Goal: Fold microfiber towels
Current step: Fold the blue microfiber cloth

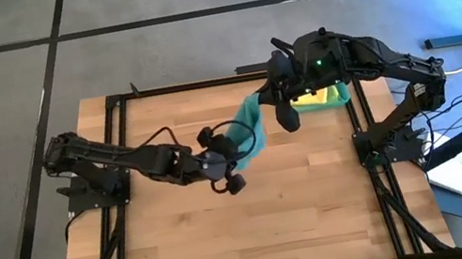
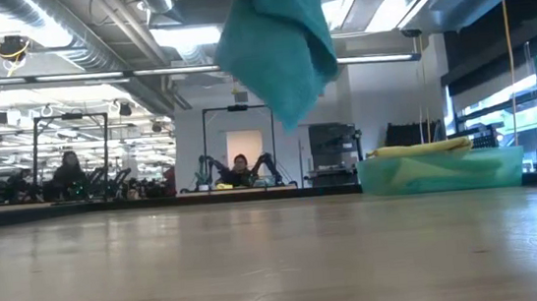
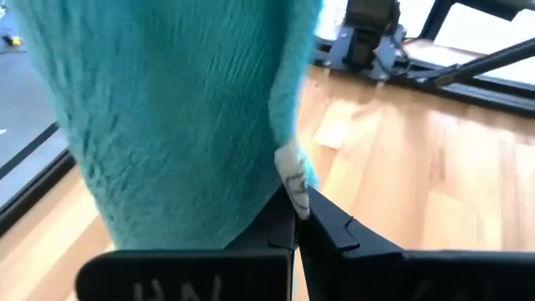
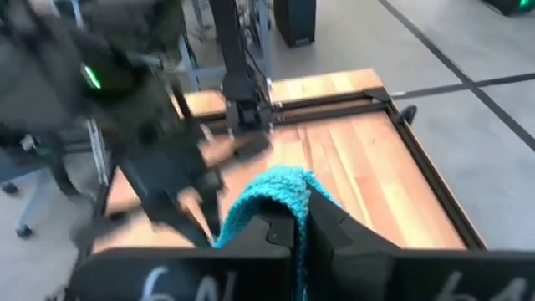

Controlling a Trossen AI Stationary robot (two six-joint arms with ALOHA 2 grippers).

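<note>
Teal towel fills my left wrist view, its edge clamped in my left jaws. My right jaws are clamped on another edge of the same cloth, so it hangs between both, clear above the tabletop. Yellow towels lie in the teal tray at the far right corner.

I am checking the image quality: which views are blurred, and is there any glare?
Right wrist view: motion blur smears the left arm behind the teal towel. Left wrist view: the towel close to the lens looks soft. Low view: bright ceiling lights and windows, and the near table is out of focus. High view: even light, with a bluish cast at the right.
</note>
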